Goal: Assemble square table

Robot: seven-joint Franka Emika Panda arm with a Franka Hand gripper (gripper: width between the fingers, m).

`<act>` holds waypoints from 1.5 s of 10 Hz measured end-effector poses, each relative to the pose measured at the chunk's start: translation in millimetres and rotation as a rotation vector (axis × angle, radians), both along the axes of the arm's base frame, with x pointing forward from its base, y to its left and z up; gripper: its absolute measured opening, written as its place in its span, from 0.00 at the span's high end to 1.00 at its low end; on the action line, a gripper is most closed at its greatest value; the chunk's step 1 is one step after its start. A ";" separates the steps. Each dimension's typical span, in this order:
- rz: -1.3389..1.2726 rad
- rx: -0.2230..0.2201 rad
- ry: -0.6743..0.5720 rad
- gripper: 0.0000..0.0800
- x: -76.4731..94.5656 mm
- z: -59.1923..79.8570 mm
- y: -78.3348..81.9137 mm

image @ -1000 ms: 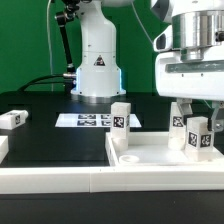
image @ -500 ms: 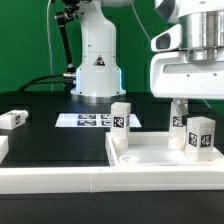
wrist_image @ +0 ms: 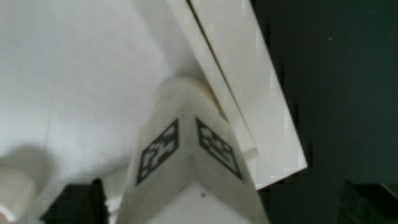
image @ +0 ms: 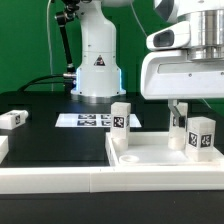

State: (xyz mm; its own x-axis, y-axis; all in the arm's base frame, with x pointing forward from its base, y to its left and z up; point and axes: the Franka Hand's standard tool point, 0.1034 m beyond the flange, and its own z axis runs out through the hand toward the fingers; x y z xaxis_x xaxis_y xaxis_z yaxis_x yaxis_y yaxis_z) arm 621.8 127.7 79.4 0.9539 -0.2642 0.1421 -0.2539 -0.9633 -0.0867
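Observation:
The white square tabletop (image: 150, 157) lies at the exterior view's lower right. Three tagged white legs stand upright on it: one at the far left corner (image: 121, 118), one at the right (image: 200, 136) and one behind that (image: 178, 121). Another leg (image: 12, 119) lies loose on the black table at the far left. My gripper (image: 198, 108) hangs open just above the right leg and holds nothing. In the wrist view that leg (wrist_image: 185, 150) stands below my gripper (wrist_image: 217, 208), apart from both dark fingers (wrist_image: 75, 204), close to the tabletop's rim (wrist_image: 237, 70).
The marker board (image: 88, 121) lies flat on the table in front of the arm's white base (image: 97, 62). A long white rail (image: 55, 180) runs along the near edge. A green wall closes the back.
My gripper has opened wide and let go of the right leg. The leg stays standing on the tabletop.

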 end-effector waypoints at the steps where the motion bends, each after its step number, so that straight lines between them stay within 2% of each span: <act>1: 0.073 -0.012 -0.003 0.19 -0.3 -0.1 1.1; 8: 0.514 -0.106 -0.019 0.19 1.0 -0.2 -5.6; 10: 0.522 -0.111 -0.019 0.19 1.5 0.0 -6.9; 11: 0.515 -0.109 -0.018 0.30 1.4 -0.2 -6.9; 12: 0.484 -0.104 -0.017 0.53 1.4 -0.3 -6.9; 13: 0.483 -0.105 -0.017 0.64 1.5 -0.2 -7.0; 14: 0.464 -0.100 -0.017 0.64 1.4 -0.3 -6.8; 15: 0.328 -0.076 -0.012 0.64 1.4 -0.5 -7.1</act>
State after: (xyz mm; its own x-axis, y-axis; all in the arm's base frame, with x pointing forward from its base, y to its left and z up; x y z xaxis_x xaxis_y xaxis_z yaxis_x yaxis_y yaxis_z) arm 623.2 120.6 79.0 0.9845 0.0680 0.1614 0.0710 -0.9974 -0.0129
